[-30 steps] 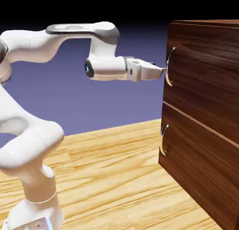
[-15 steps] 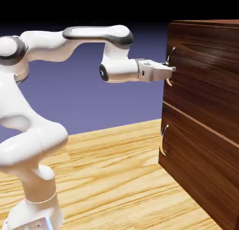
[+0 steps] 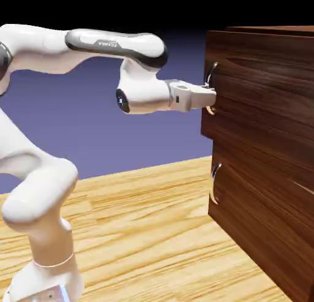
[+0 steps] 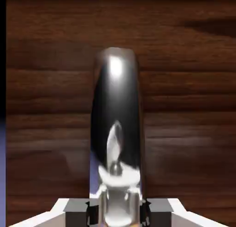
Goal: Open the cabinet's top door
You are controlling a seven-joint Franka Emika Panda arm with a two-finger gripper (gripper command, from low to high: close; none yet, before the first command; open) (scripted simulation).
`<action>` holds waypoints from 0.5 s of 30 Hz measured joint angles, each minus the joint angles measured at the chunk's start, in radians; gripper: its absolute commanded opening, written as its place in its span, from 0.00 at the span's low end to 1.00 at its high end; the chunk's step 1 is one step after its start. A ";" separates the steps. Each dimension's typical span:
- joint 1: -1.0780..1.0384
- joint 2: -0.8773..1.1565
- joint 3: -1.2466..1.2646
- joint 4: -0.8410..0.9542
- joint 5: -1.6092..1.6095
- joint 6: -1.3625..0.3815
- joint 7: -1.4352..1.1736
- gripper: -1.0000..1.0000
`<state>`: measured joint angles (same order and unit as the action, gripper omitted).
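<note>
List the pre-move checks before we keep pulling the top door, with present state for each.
1. Gripper closed on the top door's handle: ok, fingertips sit on both sides of it.
2. Correct panel: ok, it is the upper handle, not the lower handle.
3. Top door out of its closed position: ok, its edge stands proud of the lower panel.
4. Top door fully open: not ok, it stands out only a little.
5. Room behind the arm to pull back: cannot tell, that space runs out of view.
</note>
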<state>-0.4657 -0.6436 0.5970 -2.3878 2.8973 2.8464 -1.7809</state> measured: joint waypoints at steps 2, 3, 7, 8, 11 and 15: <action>0.072 0.006 -0.066 -0.015 0.000 0.002 -0.040 0.00; 0.109 0.006 -0.100 -0.023 0.000 0.003 -0.056 0.00; 0.254 -0.021 -0.233 -0.075 -0.059 0.003 -0.063 0.00; 0.290 -0.038 -0.266 -0.094 -0.094 0.002 -0.045 0.00; 0.399 -0.102 -0.367 -0.160 -0.219 0.000 0.026 0.00; 0.536 -0.199 -0.500 -0.241 -0.393 0.011 0.115 0.00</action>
<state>0.0704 -0.8429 0.0974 -2.6291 2.5043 2.8569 -1.6657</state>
